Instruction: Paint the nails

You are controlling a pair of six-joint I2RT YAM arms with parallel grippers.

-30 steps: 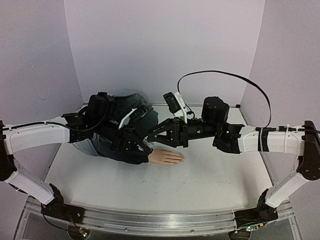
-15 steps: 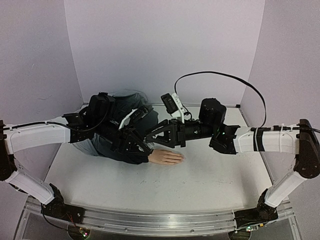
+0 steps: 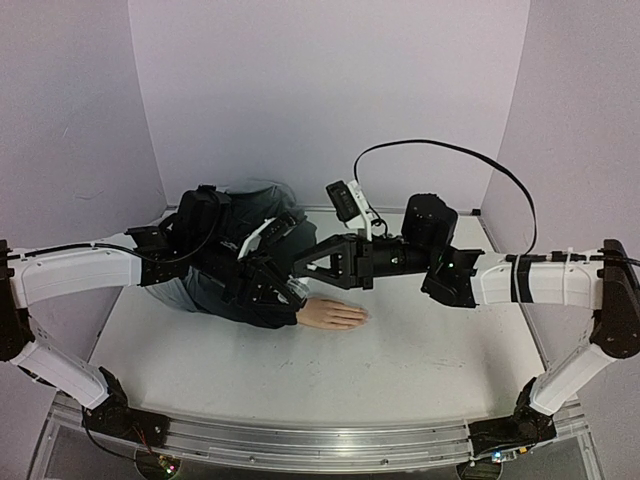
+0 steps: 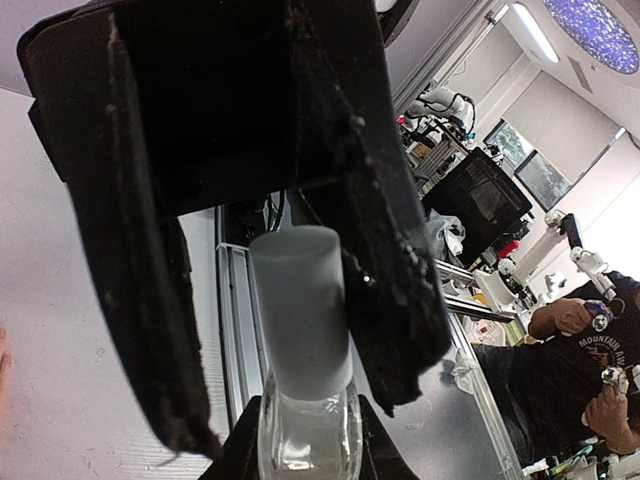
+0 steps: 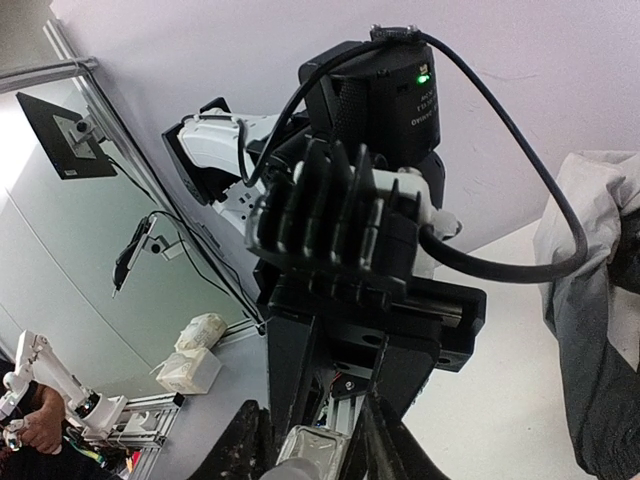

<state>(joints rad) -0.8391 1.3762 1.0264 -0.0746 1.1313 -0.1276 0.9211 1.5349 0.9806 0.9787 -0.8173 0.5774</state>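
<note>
A flat white tabletop (image 3: 420,350) spreads beneath both claws. A pale flesh-coloured mannequin hand (image 3: 335,315) lies flat on it, just past the tips of the left claw (image 3: 285,290) and beneath the right claw (image 3: 298,268). Its dark navy-and-grey fabric jacket sleeve (image 3: 205,290) lies bunched on the tabletop behind and under the left claw.

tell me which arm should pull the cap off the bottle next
Right, probably. The right fingers flank the frosted cap, close to the mannequin hand. The left fingers are shut on the glass bottle, so that arm is busy holding it.
</note>
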